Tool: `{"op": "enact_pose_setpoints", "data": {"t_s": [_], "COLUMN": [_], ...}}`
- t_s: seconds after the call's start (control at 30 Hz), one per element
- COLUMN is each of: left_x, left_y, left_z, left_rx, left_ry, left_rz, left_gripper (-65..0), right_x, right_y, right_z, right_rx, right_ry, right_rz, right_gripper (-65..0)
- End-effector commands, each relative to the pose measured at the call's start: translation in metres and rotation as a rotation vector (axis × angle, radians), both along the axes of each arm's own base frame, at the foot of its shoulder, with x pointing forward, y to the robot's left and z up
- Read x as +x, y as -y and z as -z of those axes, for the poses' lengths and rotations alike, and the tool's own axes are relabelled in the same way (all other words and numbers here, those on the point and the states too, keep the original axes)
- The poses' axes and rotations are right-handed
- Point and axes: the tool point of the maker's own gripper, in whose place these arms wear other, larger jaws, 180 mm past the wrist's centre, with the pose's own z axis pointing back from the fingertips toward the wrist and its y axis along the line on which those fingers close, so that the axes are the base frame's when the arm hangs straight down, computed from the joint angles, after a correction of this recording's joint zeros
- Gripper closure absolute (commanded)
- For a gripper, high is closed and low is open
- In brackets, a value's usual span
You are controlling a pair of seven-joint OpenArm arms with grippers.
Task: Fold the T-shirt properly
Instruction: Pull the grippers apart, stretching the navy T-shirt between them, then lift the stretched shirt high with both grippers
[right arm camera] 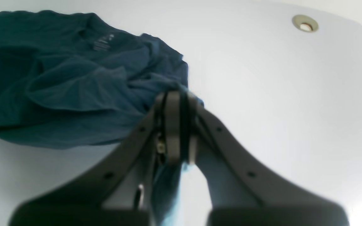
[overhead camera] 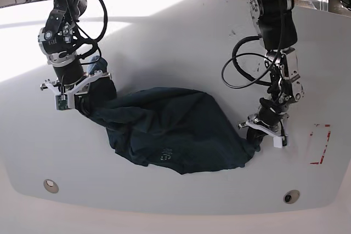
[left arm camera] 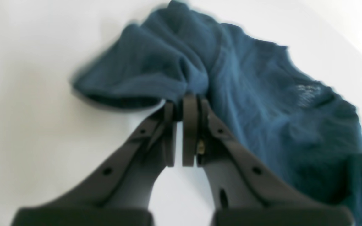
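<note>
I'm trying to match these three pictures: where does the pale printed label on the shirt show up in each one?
Left wrist view: label at right of centre, blurred, on the T-shirt.
Right wrist view: label at upper left, below the neckline.
Base view: label low in the middle, near the front edge.
Shared landmark: the T-shirt's neckline, just beside the label.

Crumpled navy T-shirt (overhead camera: 175, 130), ends lifted
</note>
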Motion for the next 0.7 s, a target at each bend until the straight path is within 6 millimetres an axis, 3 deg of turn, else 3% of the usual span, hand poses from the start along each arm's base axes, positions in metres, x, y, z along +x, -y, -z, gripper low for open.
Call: {"op": "enact_pose_setpoints", "data": {"t_s": [0.0,0.2,0.4,0.67], "left_x": [0.005,-0.012,-0.019,-0.023], "left_y": [-0.003,-0.005,-0.004,-0.004], "left_z": [-0.046,-0.08,-0.133,-0.226], "left_rx": [0.034,0.107,0.175,0.303], "left_ry": [0.12,0.189,0.307,0.515], "left_rz": [0.009,0.026,0.031,0.007], "left_gripper": [0.0,0.0,0.0,0.0], "right_x": [0.001,-0.002,0.006,0.025], "right_y": [0.014,0.033,0.039,0.043], "right_z": [-0.018,-0.021,-0.034,-0.065], "right_rx": [-0.001,0.005,0.001,-0.013], "right_ry": [0.069,0.08,0.117,0.204], "right_rz": [0.044,0.11,0.124,0.122], "right_gripper": [-0.5,-0.5,-0.5,-0.5]}}
